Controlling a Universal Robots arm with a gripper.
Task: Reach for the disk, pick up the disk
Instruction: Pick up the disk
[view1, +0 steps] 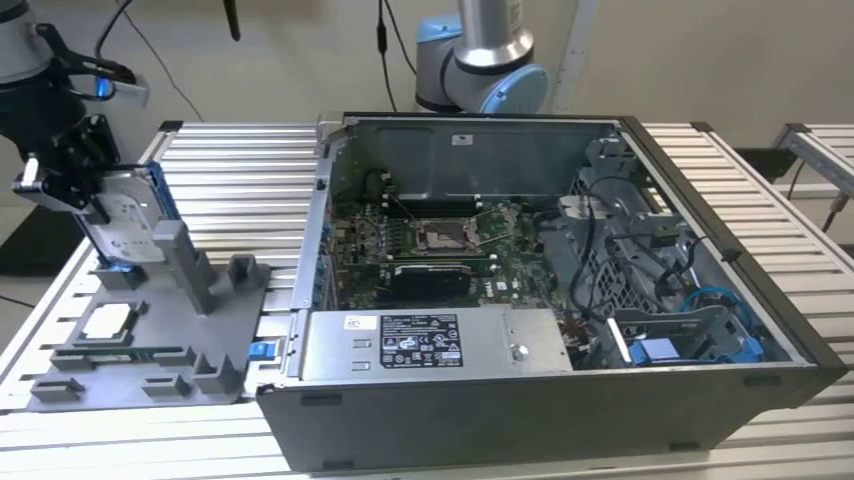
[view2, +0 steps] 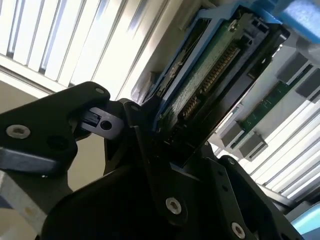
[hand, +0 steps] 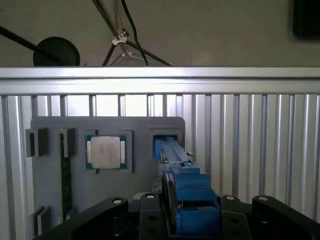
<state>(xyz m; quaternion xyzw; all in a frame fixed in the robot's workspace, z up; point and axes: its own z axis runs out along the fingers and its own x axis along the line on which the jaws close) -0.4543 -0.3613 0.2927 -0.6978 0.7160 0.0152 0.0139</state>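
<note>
Far-left corner of the grey plastic fixture tray: the black metal gripper is clamped on the flat silver-grey, blue-bracketed disk (standing on edge in its slot). An open grey metal computer case sits to the exterior view's right.

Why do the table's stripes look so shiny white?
In the second wrist view, light glares off the table's slats, washing them white, while the disk sits shadowed; in the first wrist view the slats glow too; the exterior view looks evenly lit.
</note>
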